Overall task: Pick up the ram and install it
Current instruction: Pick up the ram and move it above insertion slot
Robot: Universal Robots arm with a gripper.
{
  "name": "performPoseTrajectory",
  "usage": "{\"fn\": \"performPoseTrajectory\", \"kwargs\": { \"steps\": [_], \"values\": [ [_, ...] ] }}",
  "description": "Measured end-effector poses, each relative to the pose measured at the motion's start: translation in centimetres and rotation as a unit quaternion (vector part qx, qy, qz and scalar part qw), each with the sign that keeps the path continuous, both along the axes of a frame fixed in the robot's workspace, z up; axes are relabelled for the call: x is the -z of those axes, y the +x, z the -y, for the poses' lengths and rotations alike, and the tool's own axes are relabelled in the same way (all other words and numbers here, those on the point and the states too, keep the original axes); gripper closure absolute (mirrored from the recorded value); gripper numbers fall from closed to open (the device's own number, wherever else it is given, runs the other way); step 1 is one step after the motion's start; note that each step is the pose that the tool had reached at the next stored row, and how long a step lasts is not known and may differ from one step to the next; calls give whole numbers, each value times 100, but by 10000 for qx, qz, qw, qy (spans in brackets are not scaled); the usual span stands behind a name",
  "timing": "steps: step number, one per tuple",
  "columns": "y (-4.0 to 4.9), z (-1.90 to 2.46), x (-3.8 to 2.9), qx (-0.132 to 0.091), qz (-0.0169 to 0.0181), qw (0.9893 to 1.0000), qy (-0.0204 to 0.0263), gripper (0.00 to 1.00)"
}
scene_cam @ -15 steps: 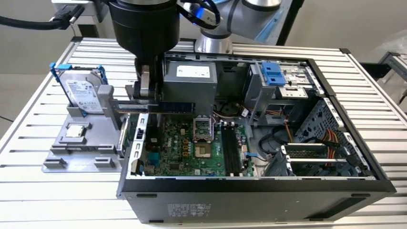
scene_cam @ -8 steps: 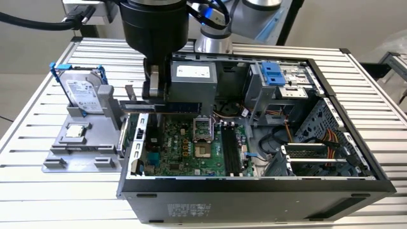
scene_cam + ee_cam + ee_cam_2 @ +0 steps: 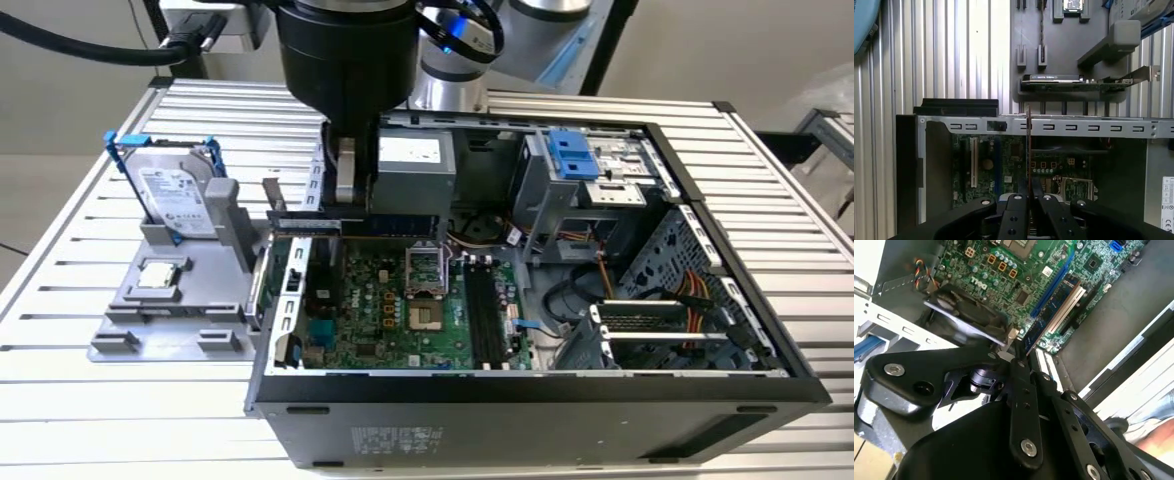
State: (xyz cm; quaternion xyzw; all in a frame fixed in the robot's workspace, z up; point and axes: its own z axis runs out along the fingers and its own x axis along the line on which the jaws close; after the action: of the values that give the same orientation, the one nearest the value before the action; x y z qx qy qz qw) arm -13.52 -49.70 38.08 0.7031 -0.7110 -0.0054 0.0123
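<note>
My gripper [image 3: 350, 205] hangs over the open computer case and is shut on the ram [image 3: 400, 226], a thin dark-green stick held level above the motherboard's [image 3: 387, 310] upper edge. In the first wrist view the ram [image 3: 1028, 150] appears edge-on, running straight out from between the fingertips of the gripper [image 3: 1028, 197]. In the second wrist view the ram [image 3: 1054, 307] reaches out from the gripper [image 3: 1021, 359] over the green board. The black memory slots [image 3: 483, 312] lie lower down on the board, toward the exterior view's right of the ram.
The black case [image 3: 534, 385] lies open on a slatted metal table [image 3: 80, 420]. At the exterior view's left a grey holder [image 3: 160, 310] carries a silver hard drive [image 3: 174, 195] in a blue frame and a small processor chip [image 3: 160, 272]. A graphics card [image 3: 1054, 80] stands in the holder.
</note>
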Motion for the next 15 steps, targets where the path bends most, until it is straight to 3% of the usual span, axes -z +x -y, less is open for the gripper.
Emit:
{"fn": "performPoseTrajectory", "kwargs": {
  "steps": [15],
  "values": [
    [220,0,0,-4,0,10000,0,100]
  ]
}}
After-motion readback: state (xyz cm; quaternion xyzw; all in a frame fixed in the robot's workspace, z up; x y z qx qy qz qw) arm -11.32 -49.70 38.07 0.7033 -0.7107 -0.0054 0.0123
